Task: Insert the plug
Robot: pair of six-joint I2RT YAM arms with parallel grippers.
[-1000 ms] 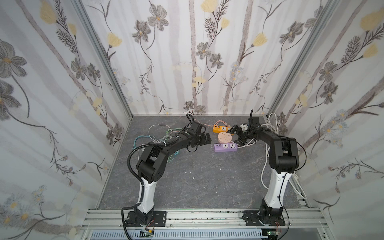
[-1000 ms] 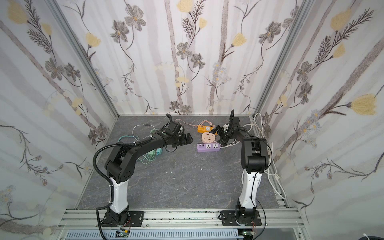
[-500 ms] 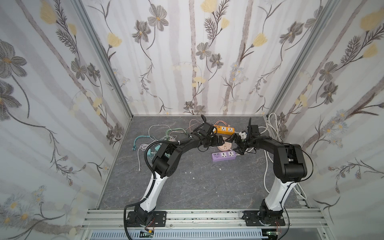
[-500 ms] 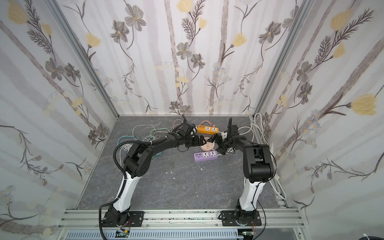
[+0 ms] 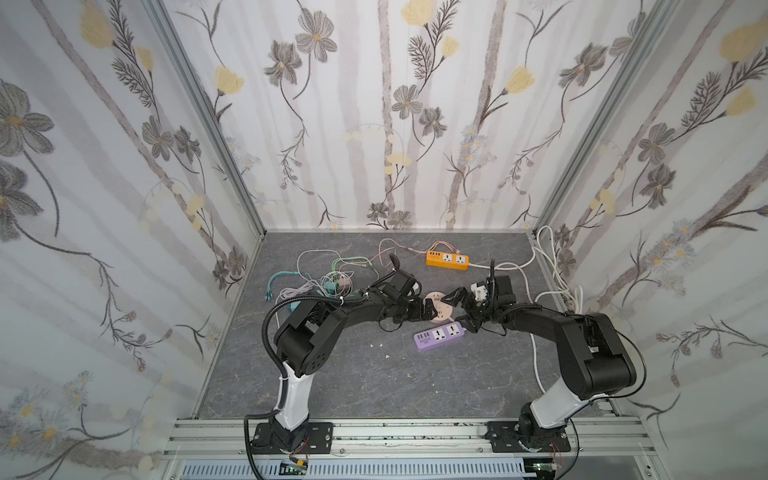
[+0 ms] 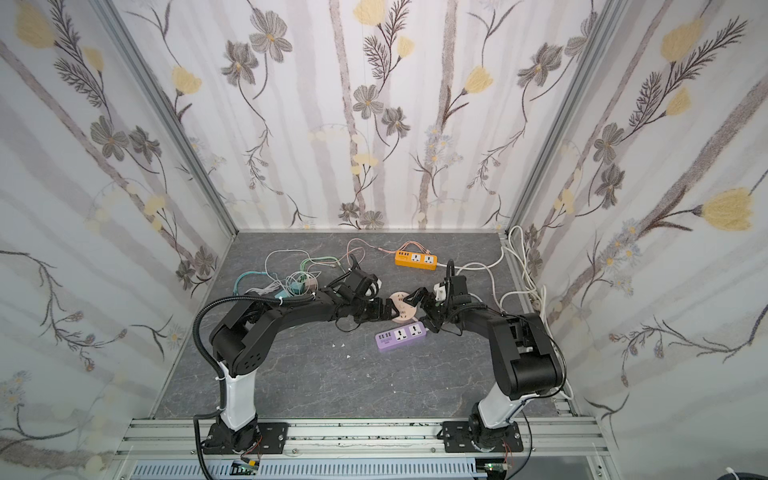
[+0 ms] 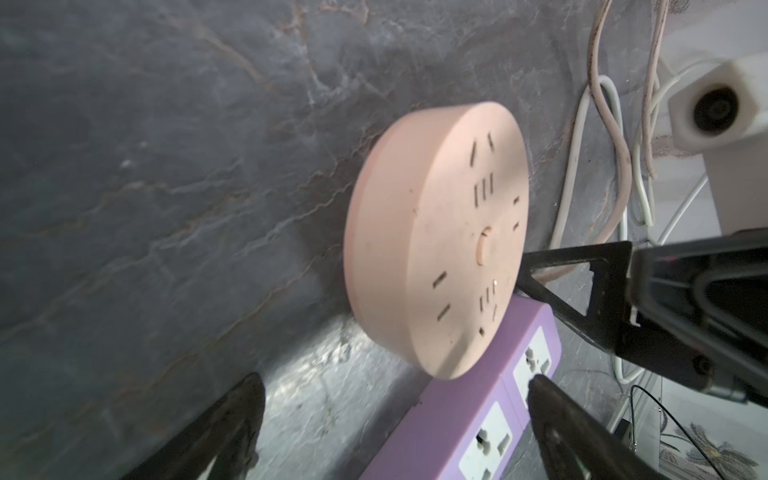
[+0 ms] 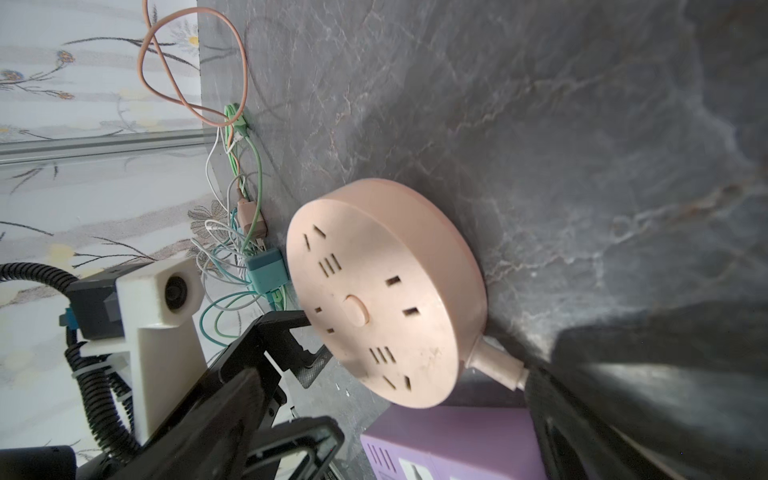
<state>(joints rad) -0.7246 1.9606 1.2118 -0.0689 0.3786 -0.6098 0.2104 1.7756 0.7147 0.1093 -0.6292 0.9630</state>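
A round pink socket block (image 5: 438, 309) (image 6: 403, 309) lies flat on the grey table, a purple power strip (image 5: 439, 336) (image 6: 401, 336) just in front of it. My left gripper (image 5: 424, 309) (image 7: 395, 379) stands open at the block's left rim. From the other side my right gripper (image 5: 459, 311) (image 8: 390, 378) is open too, its fingers straddling the block's right rim and pink cord stub (image 8: 496, 363). Neither holds anything. A teal plug (image 8: 266, 272) and a pink plug (image 8: 249, 218) rest in the cable tangle behind my left arm.
An orange power strip (image 5: 447, 259) lies near the back wall. Thin pink, green, teal and white cables (image 5: 324, 278) are tangled at the back left. Thick white cords (image 5: 552, 270) loop along the right wall.
Both arms have swung toward the front. The round block and the purple strip now lie nearer the front than a second ago. Both grippers stayed open.
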